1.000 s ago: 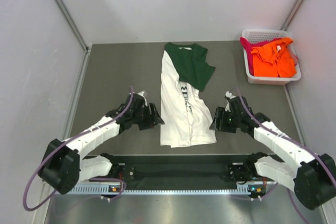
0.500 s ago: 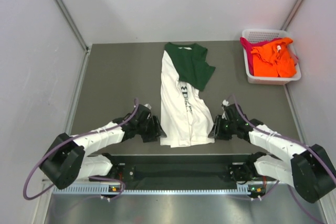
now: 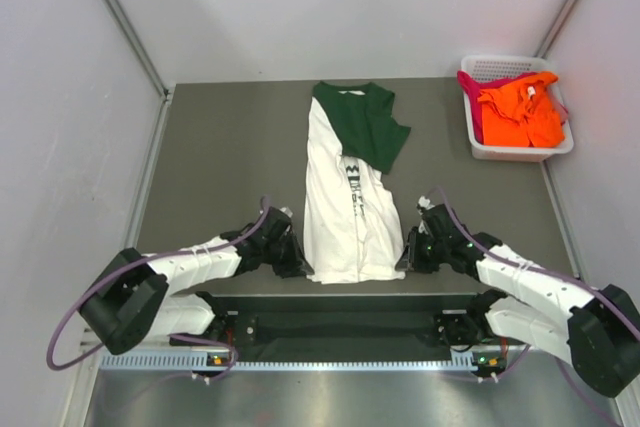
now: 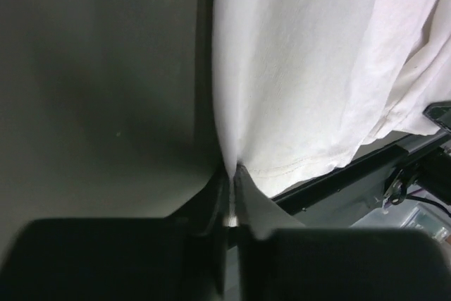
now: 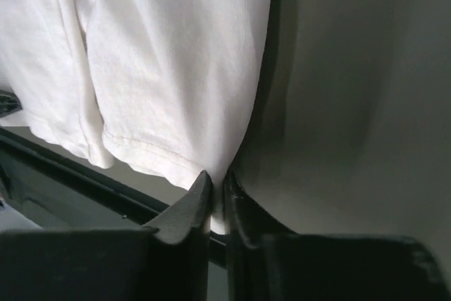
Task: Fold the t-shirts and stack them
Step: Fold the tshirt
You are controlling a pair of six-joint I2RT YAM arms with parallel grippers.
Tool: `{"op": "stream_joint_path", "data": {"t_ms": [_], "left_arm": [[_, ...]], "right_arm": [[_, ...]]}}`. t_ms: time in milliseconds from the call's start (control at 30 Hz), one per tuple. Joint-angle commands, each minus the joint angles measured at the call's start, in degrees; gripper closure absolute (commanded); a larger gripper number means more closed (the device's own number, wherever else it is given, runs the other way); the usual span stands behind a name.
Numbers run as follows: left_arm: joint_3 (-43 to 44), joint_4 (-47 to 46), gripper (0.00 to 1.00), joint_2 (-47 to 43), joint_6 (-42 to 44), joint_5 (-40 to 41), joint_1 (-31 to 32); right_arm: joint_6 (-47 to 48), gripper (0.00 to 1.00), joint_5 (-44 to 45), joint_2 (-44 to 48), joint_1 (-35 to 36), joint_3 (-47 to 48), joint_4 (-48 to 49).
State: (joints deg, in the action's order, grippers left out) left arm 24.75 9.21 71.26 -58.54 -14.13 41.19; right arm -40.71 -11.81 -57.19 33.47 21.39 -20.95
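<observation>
A white plastic lattice basket sits at the far right corner of the dark grey table.

Top view bright, even, sharp; soft glare on the metal rail. Wrist views dimmer: fingers dark and out of focus, white shirt near blown out, shadow along its edge on table.
</observation>
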Motion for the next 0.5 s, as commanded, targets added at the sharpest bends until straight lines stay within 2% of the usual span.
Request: {"op": "stream_joint_path", "data": {"t_ms": [0,100,133,267,467], "left_arm": [[-1.1,-0.3,1.0,-1.7,-1.7,-1.1,0.4],[-0.4,5.1,1.0,-5.2,-1.2,-0.5,0.4],[-0.3,6.2,1.0,-6.4,-1.1,-0.3,0.4],[-1.6,9.3,1.0,-11.1,-1.7,-0.5,0.4],[-4.3,6.8,1.0,-10.5,-2.8,-1.8,0.4]], "right_arm": [[-0.8,0.8,0.5,2.5,1.3,0.1,-3.3],[-0.5,0.51,0.7,3.7,1.4,0.0,-4.6],[-0.6,0.5,0.7,3.8,1.3,-0.6,-4.5],[-1.3,0.52,0.0,3.7,1.4,-2.3,-2.5],[-2.0,0.64,-0.3,2.3,2.0,-4.0,-0.4]]}}
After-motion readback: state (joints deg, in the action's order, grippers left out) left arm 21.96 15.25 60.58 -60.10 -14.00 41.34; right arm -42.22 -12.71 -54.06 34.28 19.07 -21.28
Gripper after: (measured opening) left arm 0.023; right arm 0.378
